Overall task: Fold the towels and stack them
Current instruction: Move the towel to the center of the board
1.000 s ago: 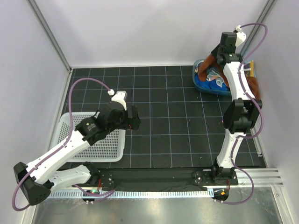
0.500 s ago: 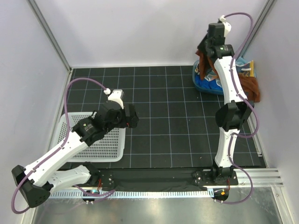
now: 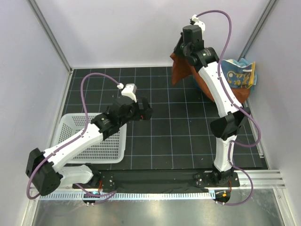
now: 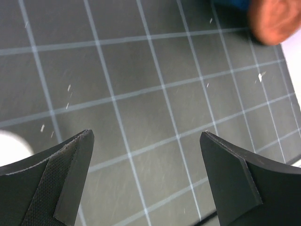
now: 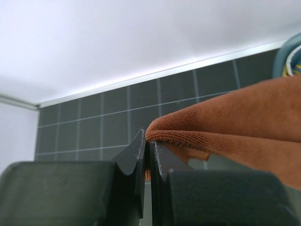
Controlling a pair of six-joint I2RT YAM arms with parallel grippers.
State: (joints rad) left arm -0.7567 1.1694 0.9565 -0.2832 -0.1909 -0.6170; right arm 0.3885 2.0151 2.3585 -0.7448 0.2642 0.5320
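**A:** Near the middle of the mat's back edge, about 12 o'clock, the right claw (image 5: 146, 148) is raised high. Its jaws are narrowed to a slit, pinching the hem of the rust towel (image 3: 181, 70).

**B:** How does the cloth sit relative to the claw?

**A:** The edge is nipped right at the tips. In the wrist view the cloth runs off toward 3 o'clock. From above it hangs under the claw and trails toward 4 o'clock, with its tail down in the corner heap.

**B:** What about the other towels?

**A:** The spotted towel (image 3: 235, 75) is bunched at 2 o'clock, against the right wall. I can't make out any others.

**B:** And the left claw (image 4: 146, 141)?

**A:** Its jaws are wide and hold nothing. It hovers over bare mat near 9 o'clock, just beside the basket (image 3: 94, 146) at 8 o'clock.

**B:** Progress?

**A:** Early, by my reading. Nothing is folded or stacked and no towel lies flat. One towel is lifted and partly drawn out. It has yet to be spread and folded, and then the rest.
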